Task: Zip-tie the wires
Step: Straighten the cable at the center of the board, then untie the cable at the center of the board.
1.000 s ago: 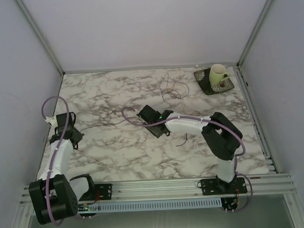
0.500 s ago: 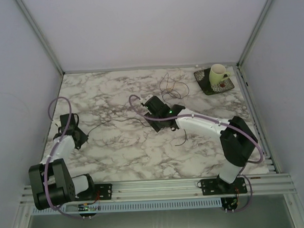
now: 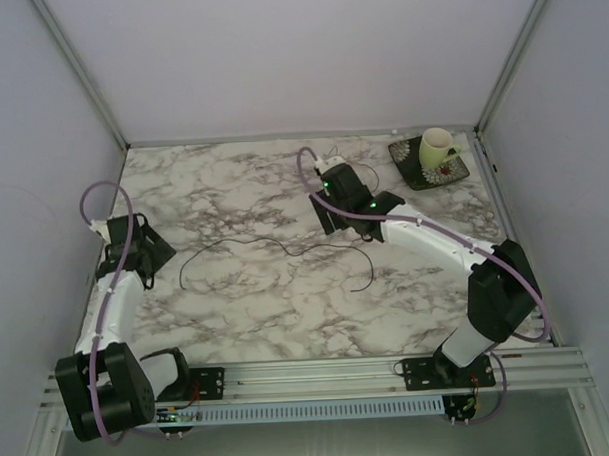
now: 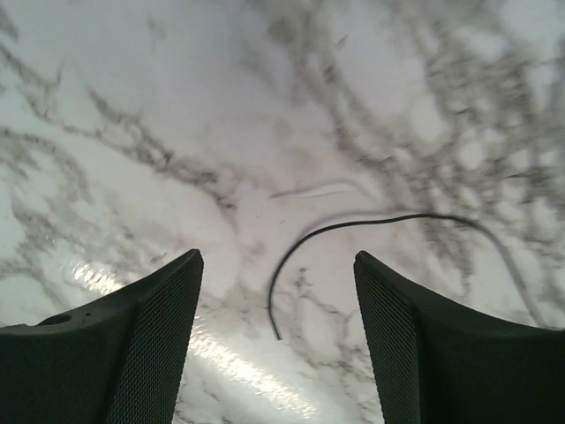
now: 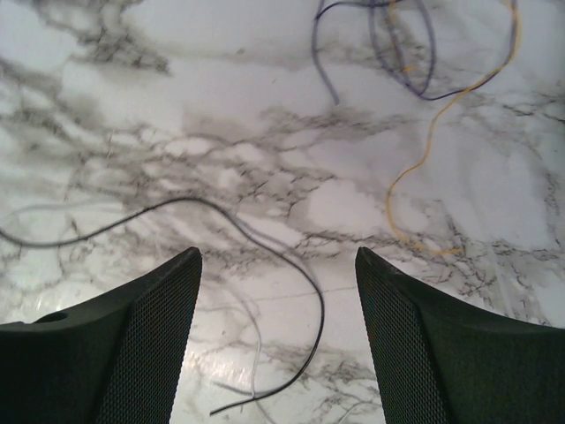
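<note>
One black wire [image 3: 285, 251] lies in a long wavy line across the marble table. Its left end [image 4: 278, 334] rests on the table, low between the fingers of my open left gripper [image 4: 278, 349], which touches nothing. My left gripper [image 3: 150, 255] hangs at the table's left side. My right gripper [image 3: 334, 212] hovers behind the table's middle, open and empty [image 5: 278, 353]. Below it curls the black wire's other end [image 5: 318, 300]. Farther off lie purple wires [image 5: 380, 53] and a yellow wire [image 5: 424, 177] in loose loops. In the top view the right arm hides most of them.
At the back right a light green cup [image 3: 438, 146] stands on a dark square saucer [image 3: 423, 171]. Enclosure walls ring the table on three sides. A metal rail [image 3: 320, 373] with both arm bases runs along the near edge.
My left gripper has opened and let go of the black wire's end, which now lies on the table. My right gripper has opened wider and moved toward the back right.
</note>
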`<state>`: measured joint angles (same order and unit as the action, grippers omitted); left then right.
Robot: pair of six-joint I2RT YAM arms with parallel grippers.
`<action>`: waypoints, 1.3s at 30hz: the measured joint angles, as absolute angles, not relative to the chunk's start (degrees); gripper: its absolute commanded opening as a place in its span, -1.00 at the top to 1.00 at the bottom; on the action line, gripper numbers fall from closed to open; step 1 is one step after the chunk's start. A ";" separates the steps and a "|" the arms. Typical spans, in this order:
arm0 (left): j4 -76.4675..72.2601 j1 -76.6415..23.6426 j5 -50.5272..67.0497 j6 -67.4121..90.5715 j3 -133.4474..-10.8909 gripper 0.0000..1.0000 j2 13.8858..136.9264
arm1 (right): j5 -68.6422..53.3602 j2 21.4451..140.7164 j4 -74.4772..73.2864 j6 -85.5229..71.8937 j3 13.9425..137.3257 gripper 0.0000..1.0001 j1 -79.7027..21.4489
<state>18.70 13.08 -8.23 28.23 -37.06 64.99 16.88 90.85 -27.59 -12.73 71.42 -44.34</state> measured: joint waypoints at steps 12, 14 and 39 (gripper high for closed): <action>14.46 10.09 8.60 25.67 -48.77 -0.61 60.42 | 15.75 96.18 -16.84 -17.32 72.60 -0.41 -33.32; 13.56 8.19 11.27 25.71 -50.54 -0.60 60.45 | 15.00 99.53 -15.73 -17.65 74.24 -0.41 -31.64; 10.48 0.25 19.11 27.49 -54.06 -0.53 61.78 | 10.94 122.10 -9.41 -10.11 90.43 0.11 -19.22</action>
<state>10.48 0.25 19.11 27.49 -54.06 61.78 10.94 122.10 -9.41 -10.11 90.43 -19.22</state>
